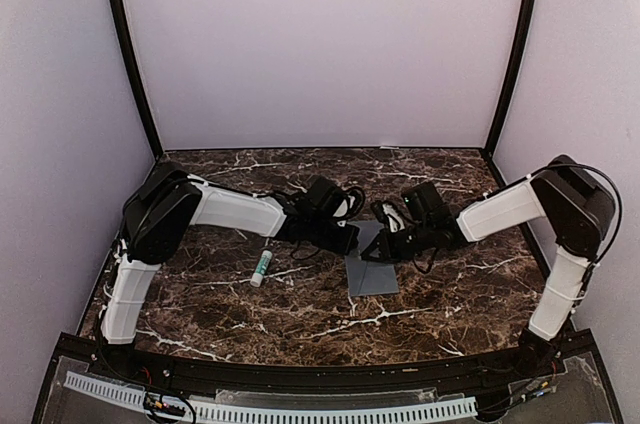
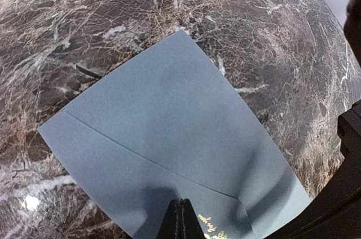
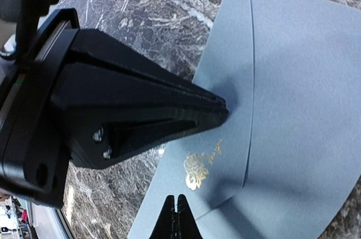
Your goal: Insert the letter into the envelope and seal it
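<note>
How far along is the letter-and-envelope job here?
The slate-grey paper envelope has its flap folded down; no cream letter shows, presumably inside. The left gripper and right gripper, both shut, press tips on the flap. Left: release; seal unconfirmed.

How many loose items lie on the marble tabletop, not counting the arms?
2: the grey envelope at centre, and a small white tube with a green end to its left. No cream letter shows; it may be hidden inside the envelope.

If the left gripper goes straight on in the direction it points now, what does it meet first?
Probably the envelope: the shut left gripper points down onto its grey paper, though depth is unclear.
</note>
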Available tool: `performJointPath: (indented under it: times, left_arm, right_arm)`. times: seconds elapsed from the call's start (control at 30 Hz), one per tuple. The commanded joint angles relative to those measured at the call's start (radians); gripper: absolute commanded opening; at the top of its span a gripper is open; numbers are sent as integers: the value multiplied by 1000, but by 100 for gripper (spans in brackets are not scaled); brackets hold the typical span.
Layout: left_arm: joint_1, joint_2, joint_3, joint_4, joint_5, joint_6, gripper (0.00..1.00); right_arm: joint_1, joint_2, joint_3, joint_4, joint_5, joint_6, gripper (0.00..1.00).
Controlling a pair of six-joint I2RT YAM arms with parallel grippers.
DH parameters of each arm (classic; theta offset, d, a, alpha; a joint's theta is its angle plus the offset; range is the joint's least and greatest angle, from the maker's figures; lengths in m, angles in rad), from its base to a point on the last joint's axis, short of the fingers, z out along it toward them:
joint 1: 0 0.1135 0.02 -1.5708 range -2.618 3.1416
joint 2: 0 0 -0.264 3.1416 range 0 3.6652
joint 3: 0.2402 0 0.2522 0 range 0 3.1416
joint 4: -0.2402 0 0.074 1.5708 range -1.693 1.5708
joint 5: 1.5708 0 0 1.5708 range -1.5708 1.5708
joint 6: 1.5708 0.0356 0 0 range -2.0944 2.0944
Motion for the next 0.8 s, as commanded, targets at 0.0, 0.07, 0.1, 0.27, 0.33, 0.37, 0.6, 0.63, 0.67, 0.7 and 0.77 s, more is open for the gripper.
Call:
performJointPath:
  times: [0.0, 0.07, 0.1, 0.27, 0.33, 0.37, 0.6, 0.63, 0.67, 0.7, 0.77]
  left_arm:
    - [-5, -8, -52, -71, -8, 17, 0]
    - [-5, -11, -55, -68, -9, 17, 0]
    - [-4, -11, -57, -67, -9, 18, 0]
    - [-4, -22, -61, -65, -10, 30, 0]
    - [-4, -36, -69, -64, -27, 39, 0]
    - [-4, -41, -72, -59, -38, 43, 0]
    - [-8, -151, -146, -5, -43, 91, 1]
    - [-13, -181, -165, 40, -32, 96, 3]
    - [-17, -198, -206, 60, -27, 111, 3]
    - [-30, -228, -228, 99, -19, 121, 5]
    - [-51, -268, -288, 150, -17, 153, 8]
  right_arm:
    - [5, 52, 49, 59, -17, 7, 0]
    - [4, 84, 67, 40, -1, 4, 0]
    - [1, 99, 75, 29, 10, 3, 0]
    - [-19, 125, 87, -21, 34, -6, 0]
    - [-28, 113, 80, -32, 40, -9, 0]
    - [-31, 108, 75, -35, 40, -11, 0]
    - [-32, 107, 74, -41, 31, -16, 0]
    - [-33, 110, 75, -41, 31, -15, 0]
    - [-33, 112, 77, -40, 31, -14, 0]
    - [-34, 115, 80, -41, 30, -13, 0]
    - [-34, 122, 85, -43, 28, -8, 0]
